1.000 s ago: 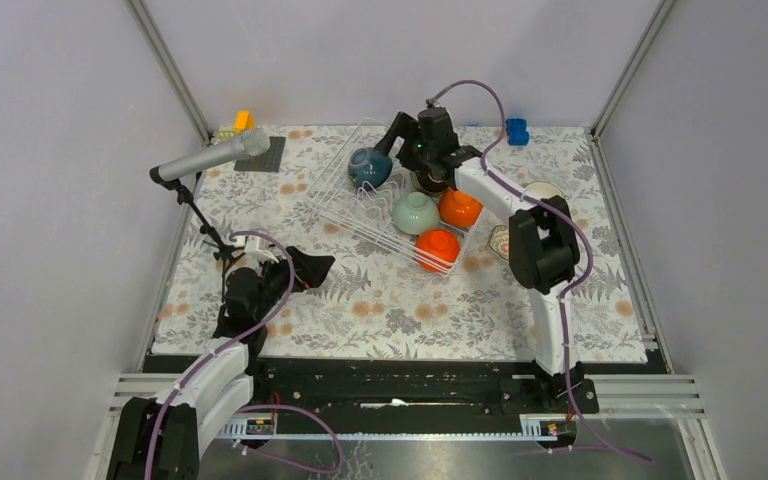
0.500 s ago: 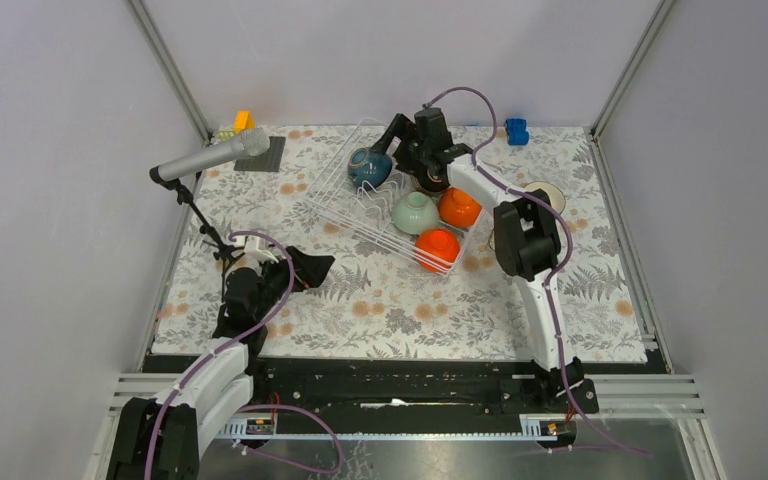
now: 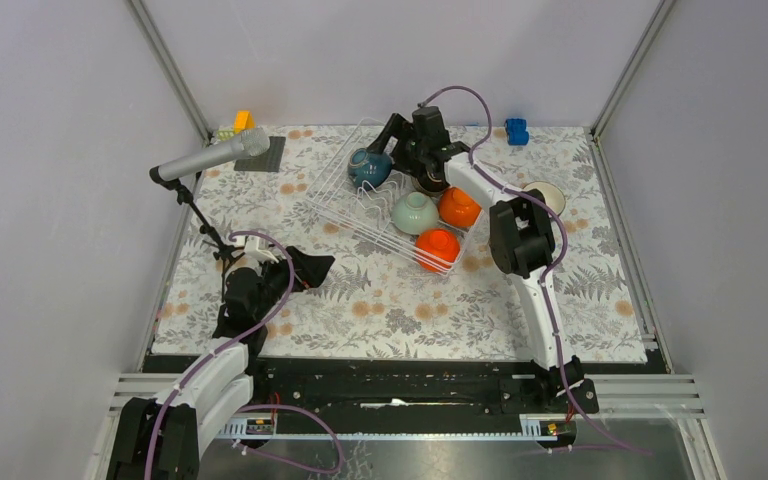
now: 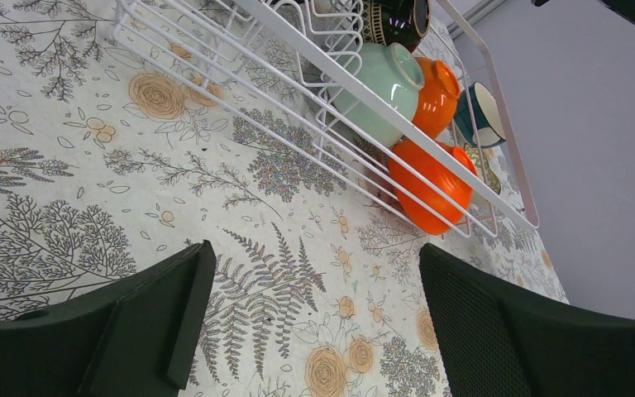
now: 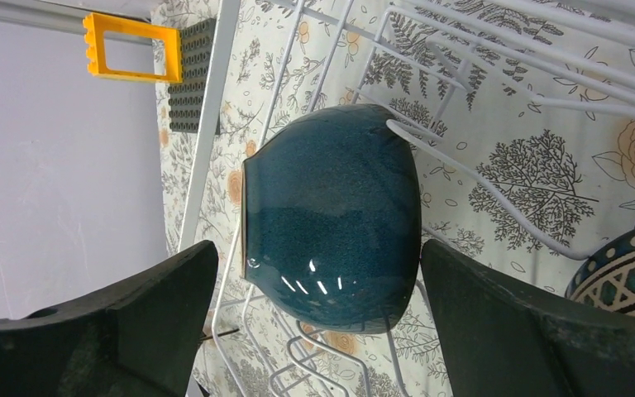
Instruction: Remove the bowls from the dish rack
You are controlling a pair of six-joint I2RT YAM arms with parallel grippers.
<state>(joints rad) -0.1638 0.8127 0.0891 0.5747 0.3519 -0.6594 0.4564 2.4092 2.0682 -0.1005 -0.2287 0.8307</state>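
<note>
Idling near bases, left gripper [image 4: 312,281] fingers spread over cloth, well apart from dish rack [image 3: 332,205]. Farther out, right gripper [image 5: 312,273] spread, straddling teal bowl [image 5: 331,215] tipped on side in rack's far end, mouth toward one finger. I judge right arm nearer.

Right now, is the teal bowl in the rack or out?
In: the teal bowl sits inside the wire rack, flanked by the open right claw.

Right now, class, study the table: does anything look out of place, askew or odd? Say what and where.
The dish rack sits askew, turned diagonal to the edges of the table. A microphone on a stand at the left seems foreign to a dish task. Nothing looks spilled or broken.
</note>
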